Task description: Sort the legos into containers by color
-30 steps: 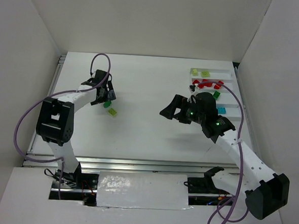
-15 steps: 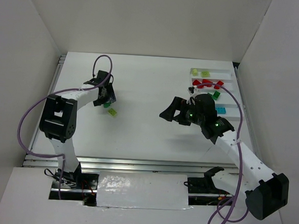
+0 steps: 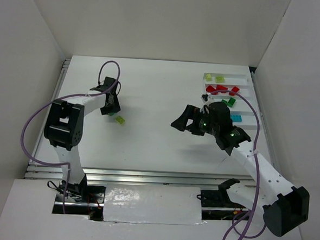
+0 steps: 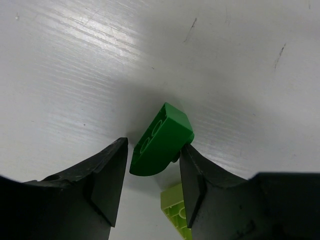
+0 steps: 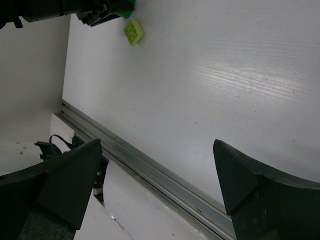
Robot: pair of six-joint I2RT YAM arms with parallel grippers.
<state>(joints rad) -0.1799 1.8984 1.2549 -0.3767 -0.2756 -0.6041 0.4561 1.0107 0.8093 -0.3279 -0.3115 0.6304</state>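
Note:
A dark green lego (image 4: 160, 142) with a rounded end sits tilted between the fingers of my left gripper (image 4: 153, 150), which is closing on it at the table's left (image 3: 111, 107). A pale yellow-green lego (image 4: 175, 212) lies just beside it (image 3: 120, 120), also seen in the right wrist view (image 5: 133, 32). My right gripper (image 3: 187, 120) hovers mid-table, wide open with nothing in it (image 5: 157, 150). The white tray of containers (image 3: 240, 77) stands at the back right. It holds yellow-green legos (image 3: 219, 79), red legos (image 3: 221, 90), a green lego (image 3: 230, 101) and a cyan lego (image 3: 236, 118) in separate compartments.
White walls close in the table on the left, back and right. A metal rail (image 5: 150, 167) runs along the near edge. My right arm partly covers the tray's near-left corner.
My left gripper's jaws have closed in on the dark green lego, and the arm has dropped slightly. The right arm has barely moved.

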